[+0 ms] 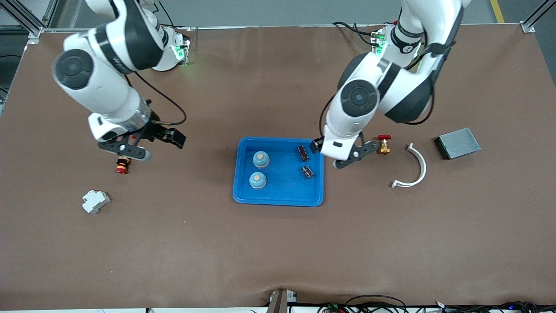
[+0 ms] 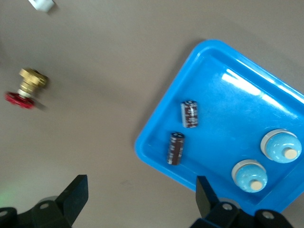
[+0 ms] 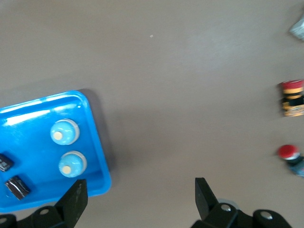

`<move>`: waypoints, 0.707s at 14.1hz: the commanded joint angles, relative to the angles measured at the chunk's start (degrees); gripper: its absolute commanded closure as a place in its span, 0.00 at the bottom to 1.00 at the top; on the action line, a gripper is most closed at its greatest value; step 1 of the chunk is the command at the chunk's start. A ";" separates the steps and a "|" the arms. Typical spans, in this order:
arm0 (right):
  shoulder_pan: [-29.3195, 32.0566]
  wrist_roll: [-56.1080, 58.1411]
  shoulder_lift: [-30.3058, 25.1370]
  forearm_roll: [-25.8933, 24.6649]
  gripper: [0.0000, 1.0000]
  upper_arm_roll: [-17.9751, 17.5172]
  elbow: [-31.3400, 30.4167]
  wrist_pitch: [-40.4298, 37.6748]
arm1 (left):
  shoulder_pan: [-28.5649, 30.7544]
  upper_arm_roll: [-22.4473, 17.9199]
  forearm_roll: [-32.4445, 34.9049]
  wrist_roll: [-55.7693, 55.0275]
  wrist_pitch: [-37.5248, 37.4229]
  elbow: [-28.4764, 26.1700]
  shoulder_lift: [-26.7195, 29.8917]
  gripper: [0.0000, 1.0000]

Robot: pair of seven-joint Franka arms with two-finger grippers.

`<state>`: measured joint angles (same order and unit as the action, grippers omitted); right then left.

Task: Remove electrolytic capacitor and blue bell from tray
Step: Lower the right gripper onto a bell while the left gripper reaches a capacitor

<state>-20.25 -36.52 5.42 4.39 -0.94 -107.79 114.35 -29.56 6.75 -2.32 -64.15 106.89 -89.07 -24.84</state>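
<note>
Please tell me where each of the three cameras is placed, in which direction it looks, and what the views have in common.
Front view: high across the table, facing both arms; left gripper beside the blue tray, right gripper over bare table.
Left wrist view: looks down past its fingers at the capacitors.
Right wrist view: looks down past its fingers at the bells.
All show the tray.

No legible text anywhere — no labels, brands, numbers or signs can be read in any of the three views. The two capacitors (image 2: 190, 114) in the blue tray (image 1: 243, 174) carry pale markings on their dark sleeves, too small to read. The grey metal box (image 1: 458, 143) toward the left arm's end of the tabletop (image 1: 278, 252) shows a plain face — nothing printed that can be made out.
</note>
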 commanded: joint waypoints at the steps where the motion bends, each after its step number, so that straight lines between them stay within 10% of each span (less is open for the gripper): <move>1: -4.51 -6.79 -1.47 1.23 0.00 0.51 -6.89 8.14 | -1.37 -0.07 -1.19 -5.18 3.05 0.65 -2.84 0.00; 10: -16.74 -22.09 15.57 0.27 0.00 0.77 -3.41 23.64 | -3.40 -0.16 -0.40 -11.87 12.98 0.12 -11.19 0.00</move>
<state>-35.10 -55.68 16.77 4.78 -0.97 -115.34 138.24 -32.07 6.77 -2.37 -74.59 117.77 -89.22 -34.46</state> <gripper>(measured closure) 0.000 0.000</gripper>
